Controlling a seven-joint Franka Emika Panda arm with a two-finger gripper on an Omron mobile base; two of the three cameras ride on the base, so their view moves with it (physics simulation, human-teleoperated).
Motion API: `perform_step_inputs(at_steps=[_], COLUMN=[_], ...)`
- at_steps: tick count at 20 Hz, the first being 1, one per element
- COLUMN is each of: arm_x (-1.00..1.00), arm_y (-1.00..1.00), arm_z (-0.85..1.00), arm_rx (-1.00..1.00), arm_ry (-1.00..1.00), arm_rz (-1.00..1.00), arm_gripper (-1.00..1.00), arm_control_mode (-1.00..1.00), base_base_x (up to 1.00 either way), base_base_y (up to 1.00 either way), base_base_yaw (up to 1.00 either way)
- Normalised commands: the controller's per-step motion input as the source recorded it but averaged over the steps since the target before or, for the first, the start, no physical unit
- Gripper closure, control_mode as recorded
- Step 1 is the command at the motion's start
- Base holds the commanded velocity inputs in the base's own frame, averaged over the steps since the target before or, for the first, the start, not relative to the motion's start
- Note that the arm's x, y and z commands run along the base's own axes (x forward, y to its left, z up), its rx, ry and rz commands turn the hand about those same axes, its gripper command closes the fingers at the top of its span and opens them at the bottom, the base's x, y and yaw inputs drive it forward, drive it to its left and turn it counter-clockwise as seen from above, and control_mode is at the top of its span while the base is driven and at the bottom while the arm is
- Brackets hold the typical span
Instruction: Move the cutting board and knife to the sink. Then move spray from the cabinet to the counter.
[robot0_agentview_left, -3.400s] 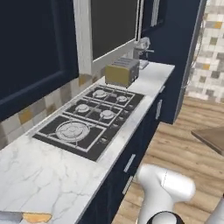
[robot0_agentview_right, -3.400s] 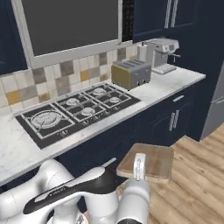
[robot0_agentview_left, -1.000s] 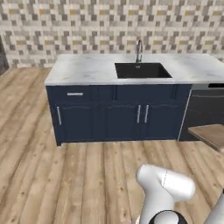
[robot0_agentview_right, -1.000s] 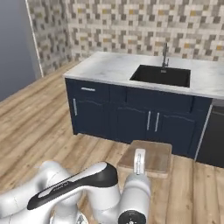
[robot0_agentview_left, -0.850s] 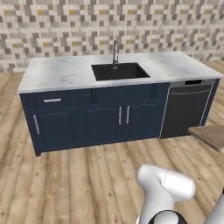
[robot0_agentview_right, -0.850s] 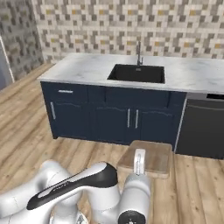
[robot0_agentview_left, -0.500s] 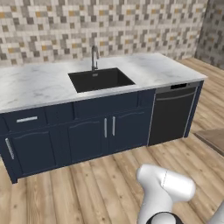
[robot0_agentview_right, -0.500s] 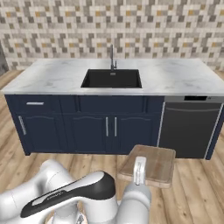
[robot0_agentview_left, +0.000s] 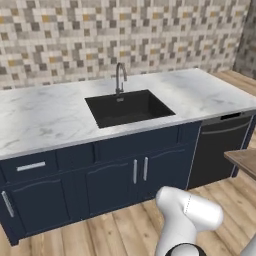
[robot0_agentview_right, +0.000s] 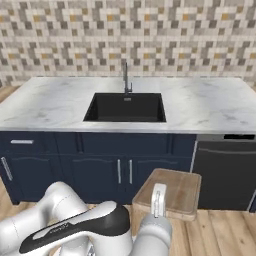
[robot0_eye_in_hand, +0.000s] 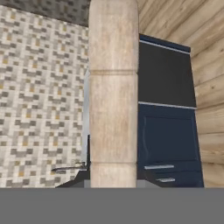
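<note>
Change since earlier frames: base has driven from the stove run to the sink island; whole scene shifted with the cameras, and the board has kept its place in front of the arm.
Hand: hand (robot0_agentview_right: 158, 199) is clamped narrow on the near edge of the cutting board (robot0_agentview_right: 172, 192); the board is carried in the air, roughly level, out in front of the robot.
Board, hand view: the cutting board runs as a pale wooden band up the middle of the picture, seen edge-on.
Board, left base view: one brown corner juts in at the right edge, off the floor.
Sink: sink (robot0_agentview_right: 126, 107) lies ahead, black basin sunk in the tabletop (robot0_agentview_right: 47, 106), with the faucet (robot0_agentview_right: 125, 76) at its back rim; basin looks bare.
Board to sink: well apart; the board hangs slightly higher than the tabletop, in front of the navy doors (robot0_agentview_right: 107, 175) and beside the dishwasher (robot0_agentview_right: 225, 172).
Knife: not located.
Progress: early. Board picked up and brought to the island, not yet set in the sink.
Left to do: lift and place the board in the basin, fetch the knife, then the spray from cabinet to tabletop.
</note>
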Motion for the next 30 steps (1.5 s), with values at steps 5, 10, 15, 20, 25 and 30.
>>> perform_step_inputs(at_steps=[5, 10, 15, 20, 25, 30], arm_x=[0.00, 0.00, 0.00, 0.00, 0.00, 0.00], arm_y=[0.00, 0.00, 0.00, 0.00, 0.00, 0.00], arm_z=[0.00, 0.00, 0.00, 0.00, 0.00, 0.00], arm_rx=[0.00, 0.00, 0.00, 0.00, 0.00, 0.00], arm_ry=[0.00, 0.00, 0.00, 0.00, 0.00, 0.00], arm_rz=[0.00, 0.00, 0.00, 0.00, 0.00, 0.00], arm_gripper=[1.00, 1.00, 1.00, 1.00, 1.00, 1.00], arm_control_mode=[1.00, 1.00, 1.00, 1.00, 1.00, 1.00], base_base_x=[0.92, 0.62, 0.43, 0.27, 0.39, 0.26], base_base_y=[0.00, 0.00, 0.01, 0.00, -0.02, -0.35], base_base_yaw=[0.01, 0.05, 0.11, 0.18, 0.28, 0.23])
